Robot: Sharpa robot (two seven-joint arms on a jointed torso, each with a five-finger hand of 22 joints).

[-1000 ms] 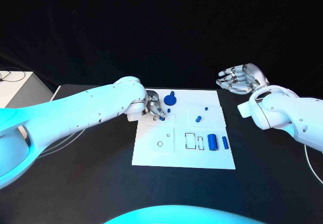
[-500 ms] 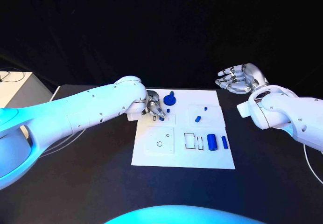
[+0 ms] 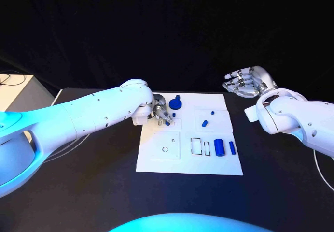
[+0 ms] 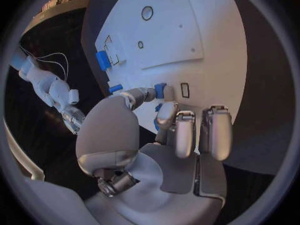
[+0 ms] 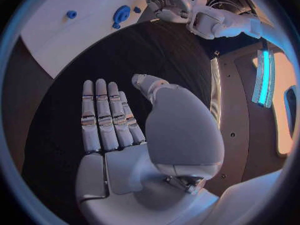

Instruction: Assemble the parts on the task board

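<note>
The white task board (image 3: 191,164) lies in the middle of the black table. My left hand (image 3: 159,110) is over its far left corner and pinches a small blue part (image 4: 160,90) between thumb and a finger, right at the board's surface. Beside it stands a blue round-headed part (image 3: 175,102). Two small blue pegs (image 3: 204,123) (image 3: 212,112) stand near the board's middle. A blue cylinder (image 3: 219,146) and a thin blue bar (image 3: 232,147) lie at the near right. My right hand (image 3: 247,81) hovers open off the board's far right corner, fingers partly curled, holding nothing.
Empty rectangular slots (image 3: 197,145) and a ring-shaped hole (image 3: 165,148) mark the board's near half. A pale box (image 3: 14,92) with cables stands at the far left of the table. Bare black table surrounds the board on all sides.
</note>
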